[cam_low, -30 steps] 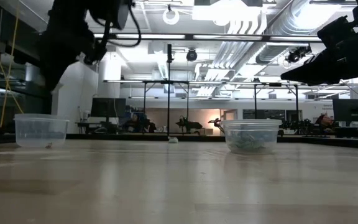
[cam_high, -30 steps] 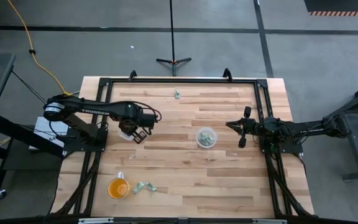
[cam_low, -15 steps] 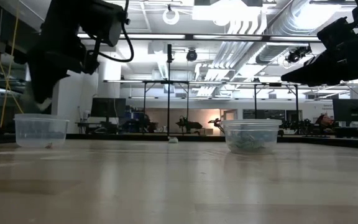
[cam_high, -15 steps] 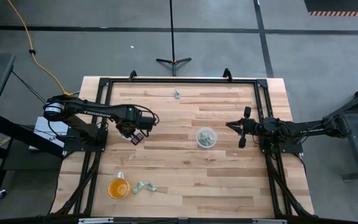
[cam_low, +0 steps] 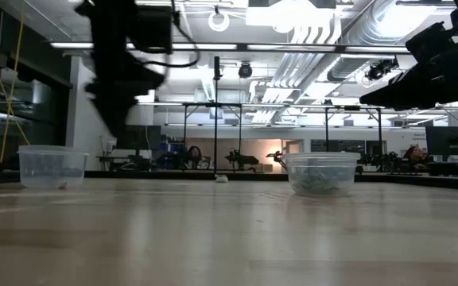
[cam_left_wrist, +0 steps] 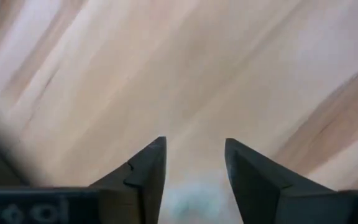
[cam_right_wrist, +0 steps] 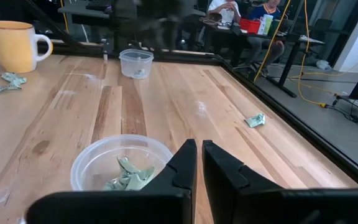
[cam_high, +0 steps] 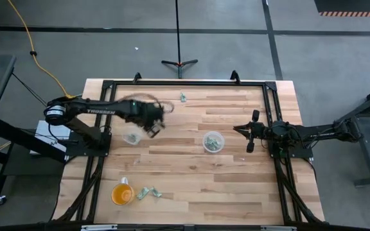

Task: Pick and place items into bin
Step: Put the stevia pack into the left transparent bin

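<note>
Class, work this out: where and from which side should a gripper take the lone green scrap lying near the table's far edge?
Grip the scrap across its crumpled middle, coming straight down from above. It lies low on bare wood, with nothing beside it, so fingers can straddle it; a sideways approach would probably just push it along.

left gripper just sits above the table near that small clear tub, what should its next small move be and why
Probably carry on toward the lone scrap near the far edge and descend over it. The left gripper is open and holds nothing, with bare wood between its fingers in the wrist view. It is clear of the small tub, and that scrap is the loose one closest to it. The right gripper waits shut beside the other tub.
</note>
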{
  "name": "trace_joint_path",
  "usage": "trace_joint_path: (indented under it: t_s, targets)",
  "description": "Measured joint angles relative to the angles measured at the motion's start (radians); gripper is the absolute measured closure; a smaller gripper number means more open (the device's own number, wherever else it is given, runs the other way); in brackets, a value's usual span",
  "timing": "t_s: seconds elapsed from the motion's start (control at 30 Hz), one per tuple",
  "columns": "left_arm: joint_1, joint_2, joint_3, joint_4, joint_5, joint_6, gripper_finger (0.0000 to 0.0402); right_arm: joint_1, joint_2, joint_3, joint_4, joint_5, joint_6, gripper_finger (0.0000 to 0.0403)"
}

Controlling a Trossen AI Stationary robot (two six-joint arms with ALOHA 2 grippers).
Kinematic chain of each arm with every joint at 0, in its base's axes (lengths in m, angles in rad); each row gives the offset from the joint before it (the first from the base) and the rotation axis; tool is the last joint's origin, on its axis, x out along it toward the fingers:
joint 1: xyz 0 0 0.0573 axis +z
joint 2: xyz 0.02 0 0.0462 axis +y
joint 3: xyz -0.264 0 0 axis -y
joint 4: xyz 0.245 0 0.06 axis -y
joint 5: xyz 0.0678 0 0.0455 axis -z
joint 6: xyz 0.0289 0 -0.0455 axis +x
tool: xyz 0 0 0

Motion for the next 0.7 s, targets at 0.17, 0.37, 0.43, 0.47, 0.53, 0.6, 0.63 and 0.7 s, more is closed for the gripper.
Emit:
trace_joint_path:
  t_s: [0.17, 0.37, 0.43, 0.47, 0.53, 0.6, 0.63, 0.7]
  targets:
    - [0.167, 0.011, 0.000, 0.405, 0.177, 0.315, 0.0187, 0.000, 0.000, 0.000, 0.000, 0.000, 0.000, 0.0382]
    - [0.298, 0.047, 0.001, 0.702, 0.272, 0.421, 0.0161, 0.000, 0.000, 0.000, -0.001, 0.000, 0.021, 0.0386]
    - [0.316, 0.080, 0.001, 0.772, 0.274, 0.421, 0.0144, 0.000, 0.000, 0.000, -0.001, 0.000, 0.022, 0.0386]
    - [0.322, 0.097, 0.001, 0.798, 0.277, 0.419, 0.0133, 0.000, 0.000, 0.000, -0.001, 0.000, 0.022, 0.0385]
    - [0.328, 0.139, 0.018, 0.822, 0.278, 0.418, 0.0111, 0.000, 0.000, 0.000, -0.001, 0.000, 0.021, 0.0383]
    - [0.341, 0.180, 0.051, 0.804, 0.280, 0.416, 0.0088, 0.000, 0.000, 0.000, -0.001, 0.000, 0.021, 0.0382]
    - [0.349, 0.202, 0.074, 0.802, 0.286, 0.398, 0.0077, 0.000, 0.000, 0.000, -0.001, 0.001, 0.021, 0.0383]
    - [0.371, 0.246, 0.125, 0.775, 0.299, 0.354, 0.0061, 0.000, 0.000, 0.000, -0.001, 0.002, 0.020, 0.0384]
